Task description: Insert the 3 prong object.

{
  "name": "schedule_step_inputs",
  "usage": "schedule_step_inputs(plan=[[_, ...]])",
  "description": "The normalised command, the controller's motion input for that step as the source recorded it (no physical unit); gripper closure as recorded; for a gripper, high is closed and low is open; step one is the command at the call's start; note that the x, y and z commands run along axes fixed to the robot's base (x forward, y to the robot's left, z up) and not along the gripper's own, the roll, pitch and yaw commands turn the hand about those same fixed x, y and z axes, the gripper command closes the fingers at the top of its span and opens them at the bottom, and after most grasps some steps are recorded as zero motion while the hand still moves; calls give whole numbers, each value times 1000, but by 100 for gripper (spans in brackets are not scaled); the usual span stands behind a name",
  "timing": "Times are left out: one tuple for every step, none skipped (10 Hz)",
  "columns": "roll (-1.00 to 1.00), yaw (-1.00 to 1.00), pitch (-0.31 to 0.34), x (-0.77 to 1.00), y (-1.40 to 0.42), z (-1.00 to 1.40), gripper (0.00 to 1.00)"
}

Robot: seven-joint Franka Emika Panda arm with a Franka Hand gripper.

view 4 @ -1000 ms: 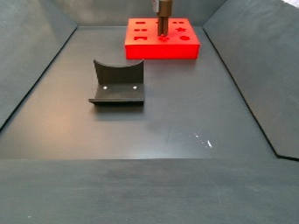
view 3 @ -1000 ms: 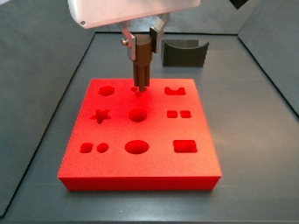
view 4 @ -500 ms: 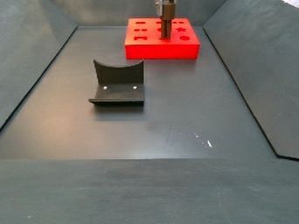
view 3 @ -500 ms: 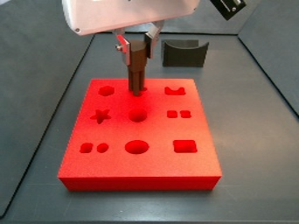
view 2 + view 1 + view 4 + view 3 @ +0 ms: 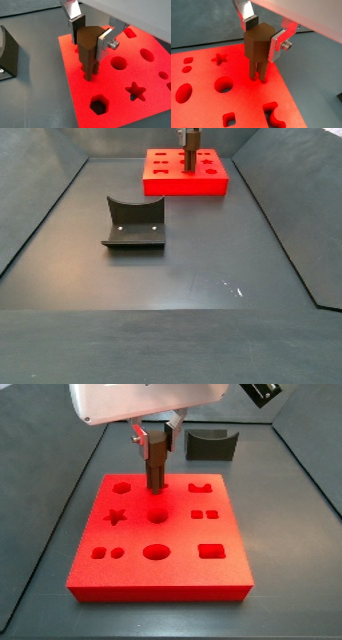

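My gripper [image 5: 262,39] is shut on the 3 prong object [image 5: 256,50], a slim dark brown peg held upright over the red block [image 5: 211,100]. It also shows in the wrist view [image 5: 88,52]. Its prongs [image 5: 258,74] reach down to the block's top near the far edge. In a side view the gripper [image 5: 154,434] holds the peg [image 5: 155,466] over the block's [image 5: 160,534] far middle part, its lower end by a hole [image 5: 158,488]. In a side view the peg [image 5: 191,150] stands on the far block [image 5: 187,176].
The red block has several shaped holes: a star [image 5: 115,515], round holes [image 5: 158,552], a square one [image 5: 211,551]. A dark grey curved holder [image 5: 134,223] stands on the grey floor, also seen behind the block [image 5: 211,444]. Dark walls enclose the floor.
From one second ago the gripper with the peg shifted slightly left and down over the block's far part. Since half a second ago nothing has visibly moved.
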Motion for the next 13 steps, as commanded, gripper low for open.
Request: schedule_step_inputs(plan=[[80,0,0,291,0,-40,100],[63,0,0,286,0,-31,100],[67,0,0,243,0,-46,100],[60,0,0,23,0,-63,100],[34,0,0,0,0,-89,100],[37,0,43,0,-26,-183,100],[0,-89,171,34,0,-383,100],[0,-129,144,0,0,-454,100],[0,-137,157,0,0,-551,100],[0,-149,164,0,0,-586,100],[0,-134,164,0,0,-551,100],[0,-103,154,6,-17,-486,100],[24,-74,131,0,-3,-409,100]])
